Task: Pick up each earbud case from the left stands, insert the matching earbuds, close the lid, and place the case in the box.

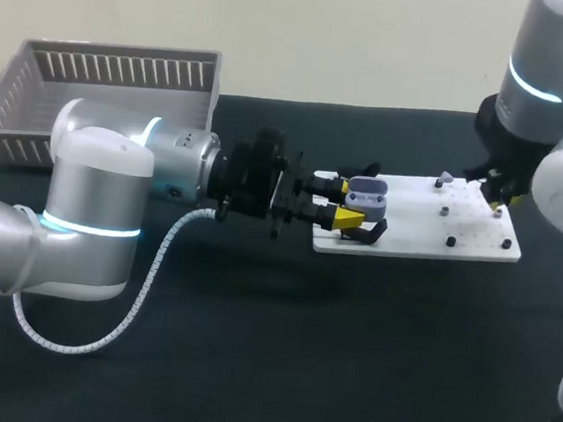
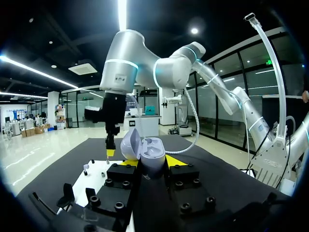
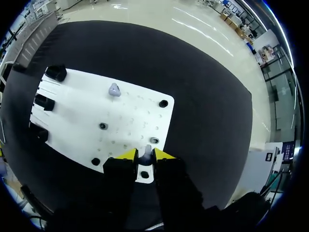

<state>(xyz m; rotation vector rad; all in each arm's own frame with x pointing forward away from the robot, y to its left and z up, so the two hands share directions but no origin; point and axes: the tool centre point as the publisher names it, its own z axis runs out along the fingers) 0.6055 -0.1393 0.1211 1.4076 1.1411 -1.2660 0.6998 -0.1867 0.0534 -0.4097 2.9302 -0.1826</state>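
Two arms at white board [image 1: 415,219] | left gripper [image 2: 149,163]: jaws clamped on open-lidded earbud case [image 2: 145,151] from both sides, at board's left end | right gripper [image 3: 146,154]: jaws nearly together, pinching small pale earbud [image 3: 146,150] at board's right edge | second earbud [image 3: 114,89] lies on board | grey basket [image 1: 32,112] rear left.

The left arm [image 1: 92,213] and the right arm [image 1: 556,108] are big, round and silver-grey, like fat smooth pipes, and each has thin rings of light-blue light around its joints. A white curly cable [image 1: 144,290] runs along the left arm to its black wrist part, and the right arm has one too. The fingers [image 2: 120,176] on both arms are black blocks with little round screws on top and bright yellow pointed tips.
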